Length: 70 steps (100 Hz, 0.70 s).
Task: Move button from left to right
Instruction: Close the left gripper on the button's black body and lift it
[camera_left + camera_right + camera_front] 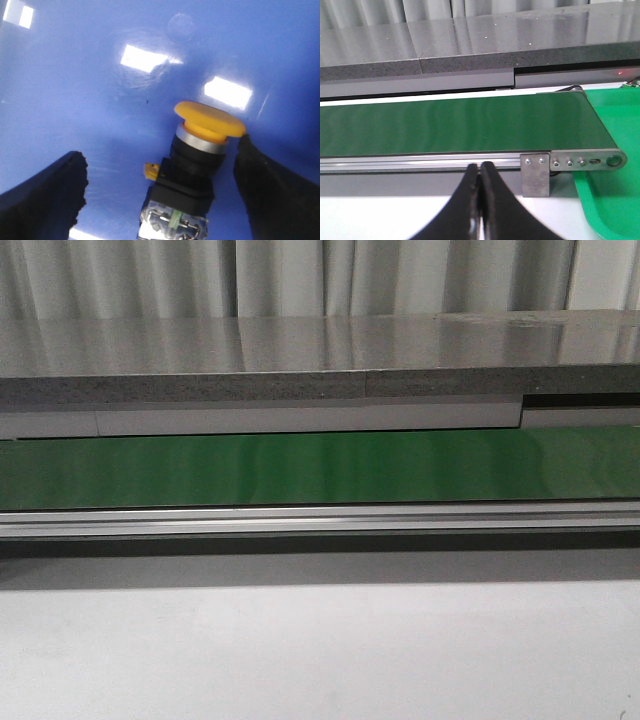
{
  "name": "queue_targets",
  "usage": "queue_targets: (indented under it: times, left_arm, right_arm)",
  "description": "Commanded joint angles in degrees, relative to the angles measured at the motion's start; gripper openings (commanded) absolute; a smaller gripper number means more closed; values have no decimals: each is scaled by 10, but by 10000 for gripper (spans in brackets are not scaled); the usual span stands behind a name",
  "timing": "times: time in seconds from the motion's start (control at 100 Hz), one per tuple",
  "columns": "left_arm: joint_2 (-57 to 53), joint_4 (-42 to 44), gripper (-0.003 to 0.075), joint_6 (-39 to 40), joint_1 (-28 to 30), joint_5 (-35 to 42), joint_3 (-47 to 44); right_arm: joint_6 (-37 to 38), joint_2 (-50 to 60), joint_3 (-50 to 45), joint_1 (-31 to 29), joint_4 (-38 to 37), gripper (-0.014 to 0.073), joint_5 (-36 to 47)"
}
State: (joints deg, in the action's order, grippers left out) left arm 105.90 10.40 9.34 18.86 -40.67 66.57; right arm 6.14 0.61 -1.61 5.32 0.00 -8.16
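Left wrist view: black left gripper (pixel 159 192) spread wide, one finger (pixel 47 200) well clear of the small push-button with round yellow-orange mushroom cap and black blocky body (pixel 192 165), the other finger (pixel 272 192) tip just at the cap's rim. Button lying on its side on the glossy blue container floor (pixel 100 100), between the fingers; long axis tilted, cap pointing away from the wrist.

Right wrist view: black right gripper (pixel 480 202) pressed closed, holding nothing, above the white tabletop (pixel 370 220). Beyond, the green conveyor belt (pixel 450 122) with its aluminium side rail (pixel 420 162); beside the belt's end, a green tray (pixel 615 200). Farthest, a grey stone-like counter (pixel 470 45).
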Motion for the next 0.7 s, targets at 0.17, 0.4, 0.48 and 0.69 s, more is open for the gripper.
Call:
queue_targets:
  times: [0.17,0.4,0.48,0.69]
  left_arm:
    - [-3,0,564,0,1,20,16]
    - [17,-6,564,0,1,20,16]
    - [20,-6,564,0,1,20,16]
    - [22,-8,521,0,1,22,16]
  right_arm:
    - [-3,11,9,0,0,-67,44]
    - [-3,11,9,0,0,-67,44]
    - [-3,11,9,0,0,-67,44]
    - [-3,11,9,0,0,-67,44]
